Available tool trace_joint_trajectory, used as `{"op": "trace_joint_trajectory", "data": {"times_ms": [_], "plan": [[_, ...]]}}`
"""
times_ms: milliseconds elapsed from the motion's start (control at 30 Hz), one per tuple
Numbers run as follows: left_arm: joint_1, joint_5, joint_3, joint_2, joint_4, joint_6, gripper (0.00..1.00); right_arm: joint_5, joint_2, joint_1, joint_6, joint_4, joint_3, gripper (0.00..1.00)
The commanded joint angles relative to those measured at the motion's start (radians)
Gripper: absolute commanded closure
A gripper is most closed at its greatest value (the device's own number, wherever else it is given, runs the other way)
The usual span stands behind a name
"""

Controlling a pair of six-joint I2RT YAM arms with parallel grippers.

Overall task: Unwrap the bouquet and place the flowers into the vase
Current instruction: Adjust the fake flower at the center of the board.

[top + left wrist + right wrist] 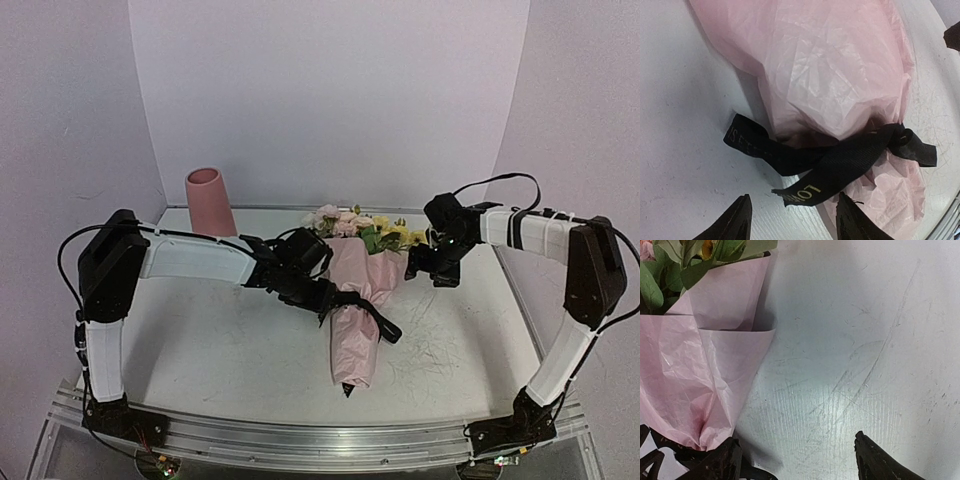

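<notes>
Nearest us, our left pincer [794, 201] gapes released at the black fabric ribbon [840, 160]; right pincer [796, 442] released, bare white counter [875, 355] at three o'clock.

**Stems:** wholly hidden inside the pink paper [355, 320] of the bouquet [358, 290] in every view.
**Blooms** [350, 222]: too small overhead to count. Cut by the top-left corner in the right wrist view, and beyond the top edge in the left wrist view.
**Left end effector** [792, 222]: only two finger tips show at the bottom edge of its wrist view.
**Right end effector** [800, 460]: likewise two tips at the bottom edge. Overhead, its fingers are too dark to tell apart.
**Ribbon** [840, 160]: gold lettering folded, not readable whole. Far side hidden behind the paper. Overhead it merges with the left end effector's fingers.
**Bouquet foot:** dark tip [347, 390], unidentifiable.
</notes>
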Motion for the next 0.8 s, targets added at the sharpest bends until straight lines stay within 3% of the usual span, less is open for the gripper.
{"op": "trace_joint_trajectory", "data": {"times_ms": [0,267,500,767], "plan": [[0.001,-0.03,0.069,0.034,-0.014,0.09,0.43,-0.01,-0.044,0.003,-0.016,-0.037,-0.002,0.21],[0.002,0.001,0.117,0.076,-0.023,0.115,0.57,-0.028,-0.028,0.003,-0.024,-0.037,0.011,0.2],[0.002,0.016,0.144,0.074,-0.048,0.107,0.98,-0.051,-0.027,0.003,-0.034,-0.037,0.001,0.2],[0.002,0.025,0.126,0.003,-0.077,0.098,1.0,-0.085,-0.046,0.002,-0.046,-0.032,-0.036,0.2]]}}
